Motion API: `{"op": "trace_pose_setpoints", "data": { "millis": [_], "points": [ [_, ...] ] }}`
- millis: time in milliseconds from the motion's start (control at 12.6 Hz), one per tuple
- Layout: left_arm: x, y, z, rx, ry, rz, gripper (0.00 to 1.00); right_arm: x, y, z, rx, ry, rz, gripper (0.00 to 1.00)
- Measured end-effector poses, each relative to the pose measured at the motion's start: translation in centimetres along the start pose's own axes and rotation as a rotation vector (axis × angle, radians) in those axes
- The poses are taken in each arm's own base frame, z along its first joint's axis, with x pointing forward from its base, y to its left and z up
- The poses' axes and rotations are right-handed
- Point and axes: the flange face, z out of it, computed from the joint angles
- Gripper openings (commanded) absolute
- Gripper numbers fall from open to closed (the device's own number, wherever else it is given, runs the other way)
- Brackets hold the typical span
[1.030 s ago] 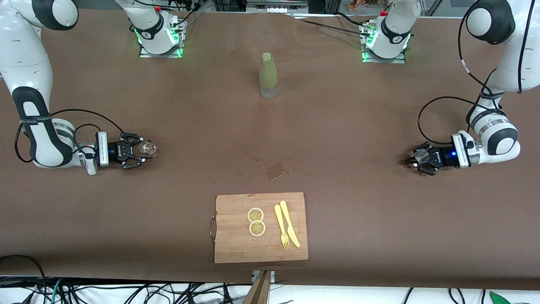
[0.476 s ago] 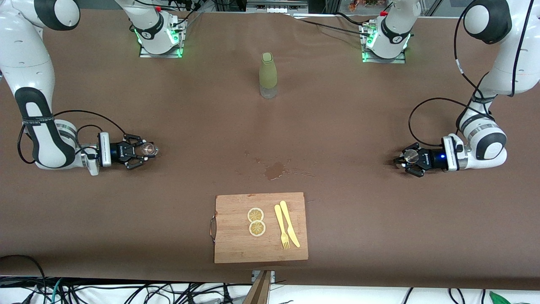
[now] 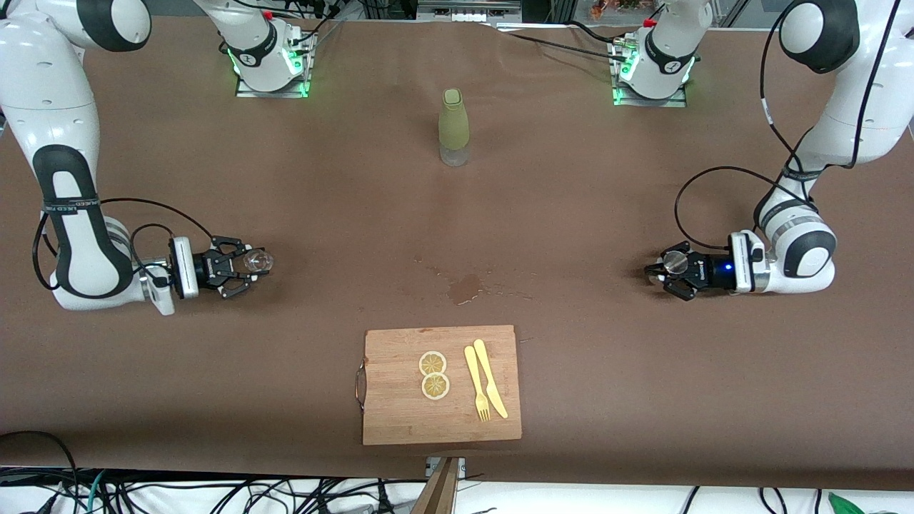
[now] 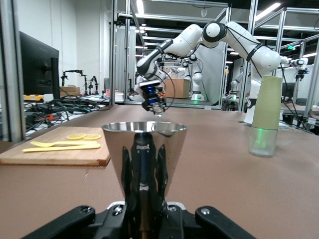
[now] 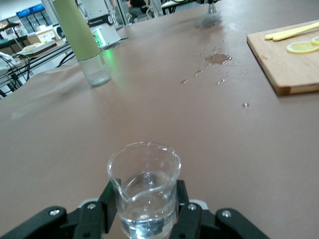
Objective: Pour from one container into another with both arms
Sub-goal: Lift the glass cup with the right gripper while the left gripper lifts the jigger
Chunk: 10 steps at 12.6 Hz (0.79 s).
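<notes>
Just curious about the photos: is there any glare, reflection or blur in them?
Left wrist view: the metal cup mirrors the left tool beneath it. Right wrist view: the glass beaker is sharp, while the green bottle looks soft. Front view: green lights glow at both arm bases.

No lettering can be read with certainty; small print on the metal cup and the arm bands stays illegible.
</notes>
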Motion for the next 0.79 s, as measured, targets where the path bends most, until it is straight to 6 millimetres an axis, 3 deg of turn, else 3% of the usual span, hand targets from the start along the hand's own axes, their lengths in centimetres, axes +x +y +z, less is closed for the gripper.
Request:
{"op": "trace_pose_setpoints", "data": {
  "millis": [476,793],
  "points": [
    [1.3,-2.0,7.2,-0.003,0.001,-0.025,0.00,12.6,4.0,2.5,0.029,-0.120,0.121,0.25],
    [1.8,-2.6,12.7,-0.022,-0.018,-0.045,0.00,20.2,6.0,5.8,0.030,-0.210,0.237,0.26]
  ]
}}
